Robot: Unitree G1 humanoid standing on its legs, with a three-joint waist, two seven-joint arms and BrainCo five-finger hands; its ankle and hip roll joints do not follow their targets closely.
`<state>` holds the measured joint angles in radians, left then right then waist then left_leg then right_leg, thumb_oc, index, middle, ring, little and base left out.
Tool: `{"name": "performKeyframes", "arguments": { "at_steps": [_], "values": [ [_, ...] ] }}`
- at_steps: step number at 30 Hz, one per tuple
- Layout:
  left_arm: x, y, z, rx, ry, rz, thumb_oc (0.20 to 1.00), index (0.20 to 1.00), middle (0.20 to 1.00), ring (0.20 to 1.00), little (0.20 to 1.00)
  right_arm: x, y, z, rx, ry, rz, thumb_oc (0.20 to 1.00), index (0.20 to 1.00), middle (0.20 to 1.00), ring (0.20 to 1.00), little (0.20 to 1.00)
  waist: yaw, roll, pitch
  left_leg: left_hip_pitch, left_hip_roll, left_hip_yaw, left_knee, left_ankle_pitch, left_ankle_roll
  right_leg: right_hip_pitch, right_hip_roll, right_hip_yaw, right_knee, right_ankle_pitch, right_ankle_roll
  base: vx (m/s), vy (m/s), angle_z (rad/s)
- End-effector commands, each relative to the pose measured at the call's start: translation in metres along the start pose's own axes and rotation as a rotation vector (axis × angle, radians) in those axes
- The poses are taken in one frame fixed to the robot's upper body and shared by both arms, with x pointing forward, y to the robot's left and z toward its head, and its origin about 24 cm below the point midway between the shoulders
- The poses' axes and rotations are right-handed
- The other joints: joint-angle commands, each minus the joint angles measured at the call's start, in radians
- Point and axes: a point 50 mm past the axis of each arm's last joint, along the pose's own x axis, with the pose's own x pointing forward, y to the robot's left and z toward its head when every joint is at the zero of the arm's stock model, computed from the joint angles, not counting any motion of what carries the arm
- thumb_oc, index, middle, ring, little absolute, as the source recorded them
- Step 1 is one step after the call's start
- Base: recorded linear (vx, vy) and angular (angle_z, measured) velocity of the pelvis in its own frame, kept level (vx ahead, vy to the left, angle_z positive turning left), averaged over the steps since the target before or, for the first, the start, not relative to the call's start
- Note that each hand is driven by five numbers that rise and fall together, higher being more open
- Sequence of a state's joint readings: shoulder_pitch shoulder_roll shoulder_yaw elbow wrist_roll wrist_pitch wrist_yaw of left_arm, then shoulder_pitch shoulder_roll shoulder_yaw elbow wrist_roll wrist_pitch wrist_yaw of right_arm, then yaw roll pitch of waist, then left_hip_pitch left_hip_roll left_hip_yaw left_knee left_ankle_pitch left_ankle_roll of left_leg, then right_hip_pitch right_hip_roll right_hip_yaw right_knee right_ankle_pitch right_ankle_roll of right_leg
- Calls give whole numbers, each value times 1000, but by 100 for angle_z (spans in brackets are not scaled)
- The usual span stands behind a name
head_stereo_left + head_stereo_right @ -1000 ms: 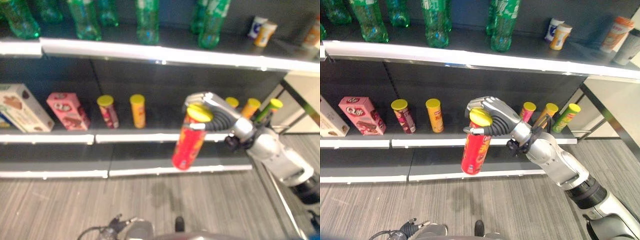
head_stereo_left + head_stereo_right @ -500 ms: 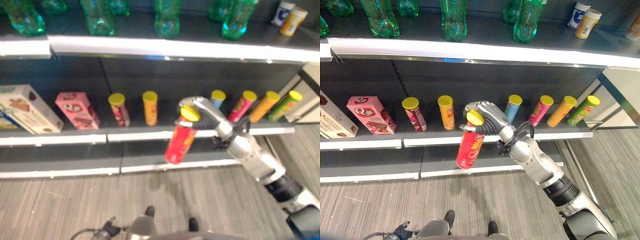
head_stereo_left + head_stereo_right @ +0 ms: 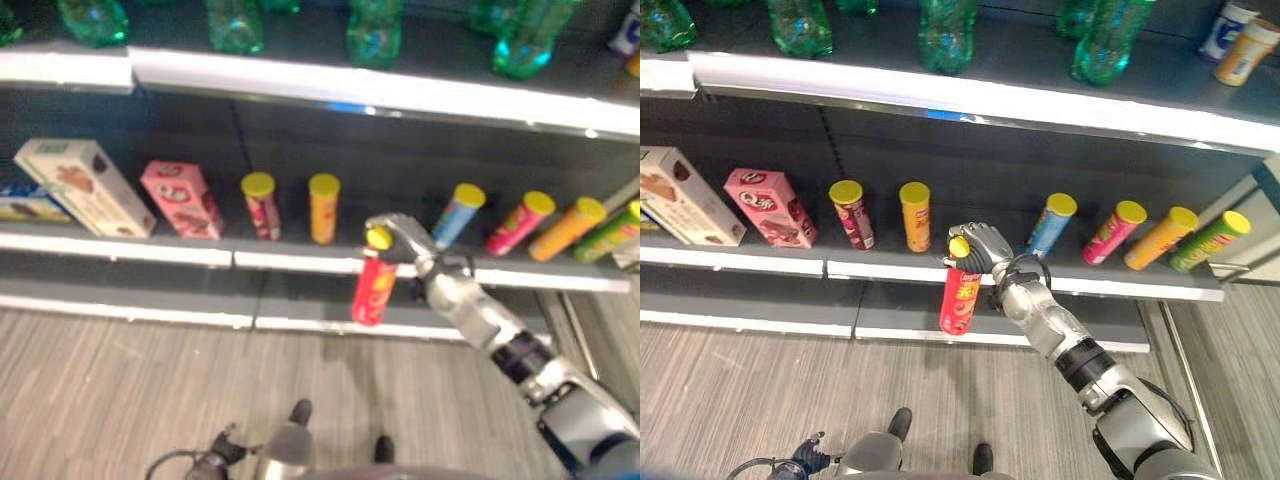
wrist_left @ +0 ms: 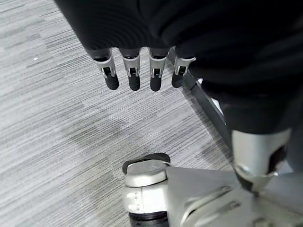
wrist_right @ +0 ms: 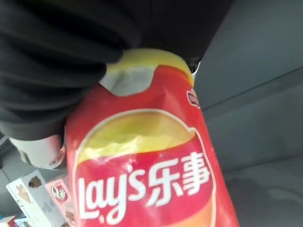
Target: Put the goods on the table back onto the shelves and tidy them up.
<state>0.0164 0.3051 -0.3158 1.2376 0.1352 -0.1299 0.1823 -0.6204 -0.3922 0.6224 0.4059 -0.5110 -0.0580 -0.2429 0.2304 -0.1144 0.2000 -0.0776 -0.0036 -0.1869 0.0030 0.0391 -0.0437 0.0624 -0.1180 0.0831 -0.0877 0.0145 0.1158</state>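
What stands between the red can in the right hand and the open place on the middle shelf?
Nothing visible does. The right hand holds the red can by its yellow-lidded top, in front of the middle shelf. The gap behind it, between the orange can and the blue can, looks free.

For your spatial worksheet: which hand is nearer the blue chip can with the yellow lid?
Right. The right hand, gripping a red chip can, is beside the blue chip can; the left hand hangs over the floor.
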Motion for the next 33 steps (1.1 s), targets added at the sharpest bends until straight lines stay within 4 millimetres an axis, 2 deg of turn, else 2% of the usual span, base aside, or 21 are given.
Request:
{"name": "performKeyframes", "arguments": {
  "at_steps": [1, 7, 14, 22, 27, 33],
  "values": [
    [2, -8, 12, 29, -34, -13, 1000, 1000, 1000, 1000, 1000, 31, -41, 22, -72, -82, -202, 200, 200, 200, 200, 200, 39, 3, -13, -102, 7, -86, -54, 8, 24, -18, -51, 11, 23, -35, 9, -10, 7, 23],
    [5, -6, 27, 77, -92, 0, 1000, 1000, 1000, 1000, 1000, 44, -49, 10, -143, -11, -244, 200, 200, 200, 200, 200, 63, 10, -1, -126, -7, -113, -53, 14, 23, -28, -56, -17, 23, -36, 12, -9, 11, 20],
    [7, -5, 43, 109, -155, 9, 1000, 1000, 1000, 1000, 1000, 55, -77, -13, -267, 99, -332, 200, 200, 200, 200, 200, 92, 14, 12, -157, -22, -139, -48, 18, 19, -40, -60, -47, 16, -31, 17, -7, -4, 13],
    [9, -1, 68, 137, -243, 52, 1000, 1000, 1000, 1000, 1000, 49, -111, -38, -491, 189, -481, 200, 200, 200, 200, 200, 118, 39, 38, -215, -45, -178, -25, 22, 12, -69, -69, -87, 16, -35, 20, -14, -10, 14],
    [9, -1, 81, 157, -291, 69, 1000, 1000, 1000, 1000, 1000, 44, -120, -46, -543, 227, -539, 200, 200, 200, 200, 200, 120, 51, 49, -245, -51, -188, -21, 27, 8, -89, -73, -102, 17, -34, 21, -10, -4, 9],
    [9, -1, 86, 163, -312, 78, 1000, 1000, 1000, 1000, 1000, 37, -133, -56, -605, 264, -578, 200, 200, 200, 200, 200, 118, 61, 57, -269, -57, -195, -16, 31, 6, -110, -77, -104, 20, -35, 21, -14, -3, 6]
  ]
}}
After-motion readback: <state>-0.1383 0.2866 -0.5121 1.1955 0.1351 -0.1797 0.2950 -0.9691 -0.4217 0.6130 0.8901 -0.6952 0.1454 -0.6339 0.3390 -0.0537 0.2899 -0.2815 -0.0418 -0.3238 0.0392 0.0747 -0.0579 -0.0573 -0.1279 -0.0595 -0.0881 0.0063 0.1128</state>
